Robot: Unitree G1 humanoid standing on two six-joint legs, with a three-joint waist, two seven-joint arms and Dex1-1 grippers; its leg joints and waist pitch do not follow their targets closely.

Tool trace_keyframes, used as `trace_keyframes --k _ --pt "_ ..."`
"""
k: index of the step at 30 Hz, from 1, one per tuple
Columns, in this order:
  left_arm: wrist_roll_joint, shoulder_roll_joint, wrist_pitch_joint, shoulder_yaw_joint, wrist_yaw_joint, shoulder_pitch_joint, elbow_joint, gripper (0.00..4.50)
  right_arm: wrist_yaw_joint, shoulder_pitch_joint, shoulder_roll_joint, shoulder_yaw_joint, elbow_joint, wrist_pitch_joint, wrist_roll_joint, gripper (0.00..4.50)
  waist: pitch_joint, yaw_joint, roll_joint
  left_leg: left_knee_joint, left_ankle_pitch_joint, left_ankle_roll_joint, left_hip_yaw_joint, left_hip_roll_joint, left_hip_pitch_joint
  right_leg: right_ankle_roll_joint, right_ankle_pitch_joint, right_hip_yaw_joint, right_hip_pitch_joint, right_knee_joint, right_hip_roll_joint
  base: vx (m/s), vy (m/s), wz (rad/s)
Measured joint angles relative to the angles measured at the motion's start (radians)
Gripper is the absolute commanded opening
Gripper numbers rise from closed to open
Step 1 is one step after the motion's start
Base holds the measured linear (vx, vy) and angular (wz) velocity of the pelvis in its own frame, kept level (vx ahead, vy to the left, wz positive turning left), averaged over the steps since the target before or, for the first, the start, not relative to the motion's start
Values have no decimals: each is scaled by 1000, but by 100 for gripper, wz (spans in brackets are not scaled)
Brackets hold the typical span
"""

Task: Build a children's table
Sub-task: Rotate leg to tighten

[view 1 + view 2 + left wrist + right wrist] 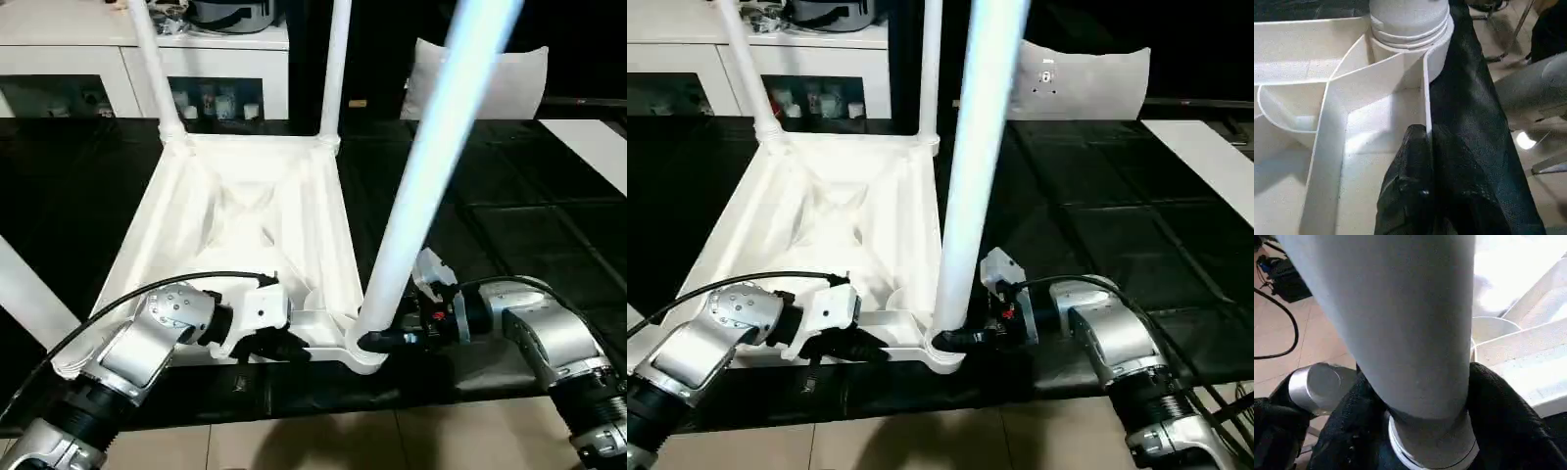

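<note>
The children's table top (245, 215) lies upside down on a black mat, ribbed underside up. Two white legs (152, 59) (335, 69) stand in its far corner sockets. A third leg (431, 157) rises from the near right socket (364, 354), leaning right. My right gripper (377, 340) is at the base of this leg (1400, 333), and its black fingers (1498, 421) hug it on both sides. My left gripper (284, 345) is shut on the top's near rim wall (1426, 98), one finger inside and one outside. Another white leg (29, 294) crosses the left edge.
A white cabinet (127, 69) with shelves stands behind the mat (490, 225). A white cushion-like piece (509, 83) leans at the back right, and a white panel (598, 147) lies at the right. Pale floor tiles (343, 441) begin at the mat's near edge.
</note>
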Motion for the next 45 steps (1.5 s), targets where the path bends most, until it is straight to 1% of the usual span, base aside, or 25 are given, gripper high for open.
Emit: trace_keyframes --k 2,4,7,8,9,10,12,13,15,16,18,20,21,25,28,31,32,33,35,36,37,39,40,43,45 --pt "-9 -6 44 12 25 4 -5 0 -51 14 25 -15 -22 27 1 208 0 -4 0 0 0 0 0 0 1 0 0 0 0 1 0 0 0 0" --pt "-1 -34 113 41 95 3 -2 0 -177 20 76 -49 -28 69 -6 206 -1 -10 -3 3 -1 -5 1 0 3 0 0 1 0 6 0 0 0 0" --pt "14 -78 165 59 176 -3 7 0 -314 19 123 -77 -32 112 -22 203 -1 -37 -6 4 0 -10 0 0 4 0 0 1 0 7 0 0 0 0" --pt "15 -94 180 63 199 -4 10 0 -350 18 135 -87 -36 127 -27 203 -1 -43 -6 4 1 -10 0 0 3 0 0 1 1 6 0 0 0 0" --pt "18 -125 205 77 240 -7 21 0 -412 15 163 -108 -36 143 -43 203 -1 -50 -7 4 2 -9 0 0 4 0 0 1 1 5 1 0 0 0" --pt "34 -182 245 98 314 -27 48 0 -530 0 219 -141 -24 161 -72 201 0 -61 -9 6 3 -12 0 0 3 0 0 -1 2 4 1 0 0 0" --pt "45 -229 290 106 392 -45 61 0 -658 -23 269 -160 -12 176 -100 201 0 -75 -7 6 4 -13 -3 1 0 1 1 -11 4 -8 1 0 0 0" --pt "54 -275 328 120 457 -55 68 0 -758 -38 316 -181 11 168 -117 201 0 -83 -6 5 5 -12 -7 3 -1 1 1 -15 5 -14 1 0 0 0" --pt "61 -326 369 127 535 -71 78 0 -870 -55 356 -202 32 151 -141 201 1 -95 -6 5 4 -12 -9 3 -4 5 3 -15 5 -20 0 0 0 0" --pt "61 -341 381 126 555 -74 78 0 -889 -55 359 -205 33 147 -141 234 0 -96 -6 3 3 -10 -9 2 -5 6 4 -13 6 -23 0 0 0 0" --pt "61 -351 387 126 566 -76 78 0 -892 -55 364 -213 33 146 -130 266 0 -94 -5 3 0 -5 -9 -1 -6 6 5 -8 6 -24 0 0 0 0" --pt "61 -354 387 125 571 -78 74 0 -891 -54 370 -225 30 147 -120 272 0 -90 -5 3 -3 -1 -9 -2 -7 6 16 -4 6 -23 -1 0 0 0" --pt "61 -354 387 124 570 -78 71 0 -888 -49 369 -225 21 148 -120 288 -1 -86 -3 2 -2 1 -9 -2 -7 7 16 -4 5 -22 0 50 -4 2" --pt "61 -345 383 118 568 -76 56 0 -866 -43 357 -222 8 140 -118 318 0 -77 -2 0 -1 4 -8 -2 -9 -2 8 -3 -4 -7 -1 0 0 0" --pt "60 -330 364 109 551 -74 54 0 -822 -38 329 -215 8 123 -112 349 0 -68 -1 -1 1 2 -8 0 -11 1 6 -3 -8 -5 1 0 0 0" --pt "58 -282 324 95 494 -69 53 0 -705 -27 255 -180 6 97 -96 376 0 -59 0 0 1 1 -8 0 -11 0 6 -3 -8 -5 1 0 0 0" --pt "55 -269 311 92 472 -68 53 0 -676 -25 239 -178 6 92 -93 387 0 -58 0 0 1 1 -8 0 -11 0 6 -3 -8 -5 1 0 0 0" --pt "52 -255 298 92 454 -66 53 0 -656 -25 228 -178 7 87 -92 387 1 -58 0 0 1 1 -8 0 -11 -1 7 -3 -8 -5 1 0 0 0" --pt "49 -226 277 91 417 -63 54 0 -612 -26 203 -178 7 77 -89 413 1 -56 0 1 2 1 -8 0 -11 -1 7 -2 -8 -5 1 0 0 0" --pt "48 -211 263 85 395 -62 54 0 -575 -26 185 -172 8 66 -85 413 1 -55 0 1 2 1 -8 0 -11 -1 7 -2 -8 -5 1 0 0 0" --pt "44 -187 240 77 360 -61 54 0 -512 -26 152 -157 8 53 -76 431 1 -53 0 1 2 1 -8 0 -12 -1 7 -2 -8 -5 1 0 0 0" --pt "32 -150 213 70 312 -61 55 0 -423 -21 108 -140 0 38 -66 431 1 -52 0 1 1 1 -8 0 -12 -1 7 -2 -8 -6 1 0 0 0" --pt "29 -128 193 67 282 -60 56 0 -378 -16 87 -126 -11 31 -59 446 1 -47 0 1 1 1 -8 0 -12 -1 7 -3 -8 -6 1 0 0 0" --pt "26 -77 137 61 206 -55 58 0 -293 -9 59 -86 -14 -1 -56 446 1 -39 0 2 1 1 -8 0 -12 -1 7 -3 -8 -5 1 0 0 0" --pt "11 -43 113 55 146 -50 55 0 -235 -9 44 -69 -12 -11 -54 446 1 -31 -1 3 1 1 -8 0 -13 -1 7 -2 -8 -5 1 0 0 0"
